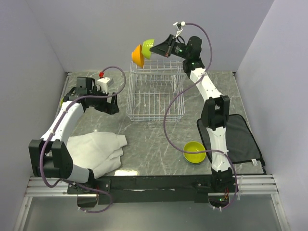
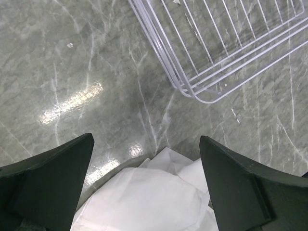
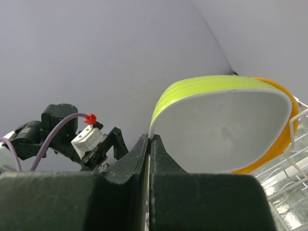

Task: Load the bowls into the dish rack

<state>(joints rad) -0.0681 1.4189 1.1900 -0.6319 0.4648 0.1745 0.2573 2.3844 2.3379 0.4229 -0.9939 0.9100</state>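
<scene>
right gripper (image 3: 150, 144): pressed together on the rim of the lime bowl (image 3: 221, 130), raised high over the far end of the dish rack (image 1: 156, 119).
lime bowl: tipped on edge above the raised tier, pale inside turned toward the wrist camera; probably light, stiff plastic, smooth and rather slippery (thin rim, so only a narrow bite).
orange bowl (image 1: 138, 57): right against the back of the lime bowl, on its far-left side; nested with it or standing in the prongs, cannot tell.
second lime bowl (image 1: 195, 152): upright on the table (image 1: 144, 139), near the right arm's base, at the edge of the black mat (image 1: 240, 139); not yet loaded.
left gripper (image 2: 147, 140): spread wide, holding nothing, hovering over the table beside the near-left corner of the dish rack, with the white cloth (image 2: 144, 202) just below.
where to take hold: at the rim, one finger inside and one outside, as on the raised bowl; likely little danger of breaking, more of slipping or swinging in the pinch.
placing: best lowered on edge between prongs, gently, for fear of bouncing or rolling off the wire.
</scene>
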